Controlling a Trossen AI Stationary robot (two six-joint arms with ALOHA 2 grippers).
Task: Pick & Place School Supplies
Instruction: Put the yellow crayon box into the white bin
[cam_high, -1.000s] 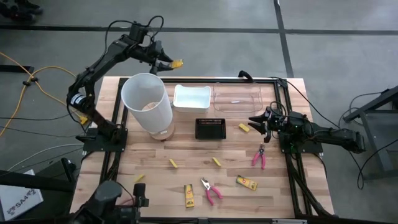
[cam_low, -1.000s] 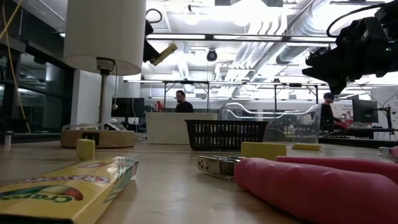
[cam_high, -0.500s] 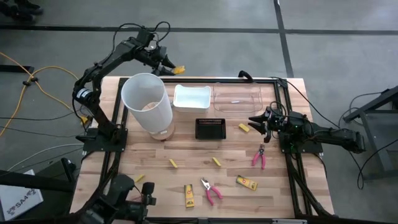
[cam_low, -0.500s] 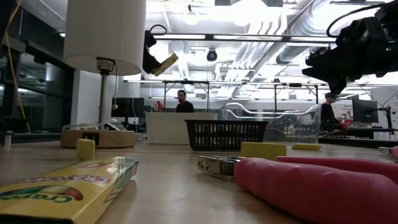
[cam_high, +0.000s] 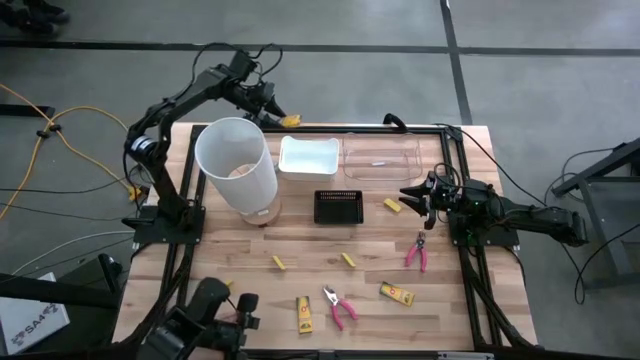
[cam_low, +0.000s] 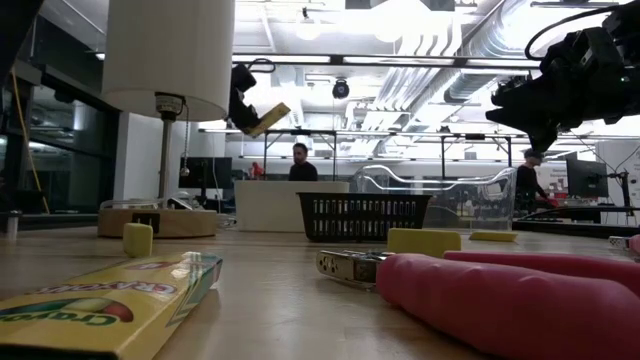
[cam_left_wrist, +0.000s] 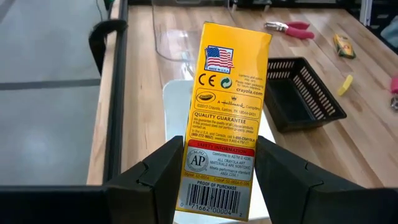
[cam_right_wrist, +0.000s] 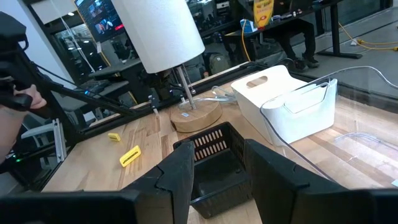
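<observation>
Your left gripper (cam_left_wrist: 217, 171) grips the crayon box (cam_left_wrist: 227, 118) by its barcode end, long axis pointing away over the white tub (cam_high: 307, 158), seemingly near its rim. Right gripper (cam_high: 412, 195): fingers parted, empty.

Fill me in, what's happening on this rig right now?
The left gripper has its jaws shut on a yellow cardboard crayon packet, raised over the white rectangular plastic bin at the table's far edge. The right gripper hangs empty beside the small black mesh tray. Packets, blocks and pink-handled pliers remain on the table.
</observation>
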